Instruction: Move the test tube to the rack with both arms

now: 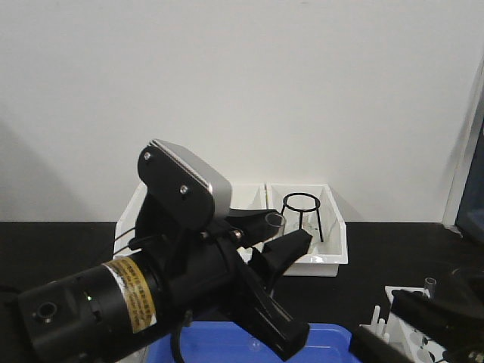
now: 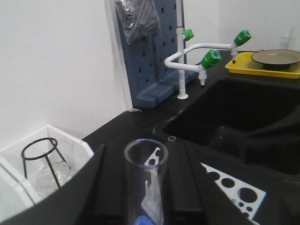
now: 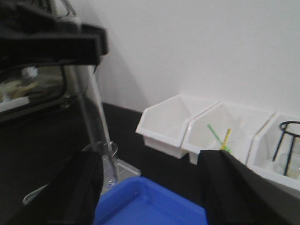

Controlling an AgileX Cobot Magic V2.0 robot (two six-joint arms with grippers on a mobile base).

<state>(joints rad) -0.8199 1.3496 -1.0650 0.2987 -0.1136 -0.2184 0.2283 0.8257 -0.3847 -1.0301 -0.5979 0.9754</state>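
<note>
Right, two arms are up. My left gripper [image 2: 143, 199] is clamped on a test tube [image 2: 145, 164] and holds it up above the one blue tray [image 1: 325, 340]. My right gripper [image 3: 147, 164] sits low at that tray's right end, fingers spread wide with nothing between them. Three white bins [image 3: 168, 119] stand in a row behind the tray. One white rack [image 2: 255, 193] stands just right of it.

black bench [image 1: 408, 242], white bins [image 1: 333, 243], blue tray [image 1: 219, 342], rack [image 2: 236, 187]
</note>
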